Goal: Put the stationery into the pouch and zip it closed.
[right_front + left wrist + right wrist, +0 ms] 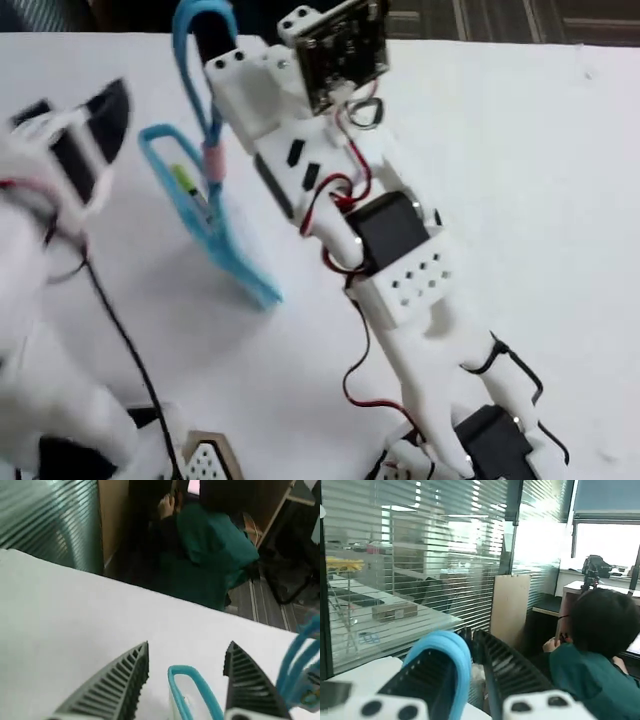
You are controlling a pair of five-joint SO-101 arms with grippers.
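Probably pays to take the soft, light, floppy pouch [232, 262] by its stiffer zip rim, hung down to the counter [520, 150] from the right pincer [470, 647] clamped on its top edge, with the left pincer [189, 652] apart astride a lower edge.

R gripper [472, 636] points toward window blinds [420, 555]. Its two dark ribbed fingers [506, 672] sit nearly together, tips close. A blue band of the pouch [451, 652] is pinched betw. them; the band curls over one finger's tip & runs back along that finger's outer side. White gripper body w/ screw holes is nearest the cam. Wooden board [510, 605] leans vs. the blinds, beyond the tips.
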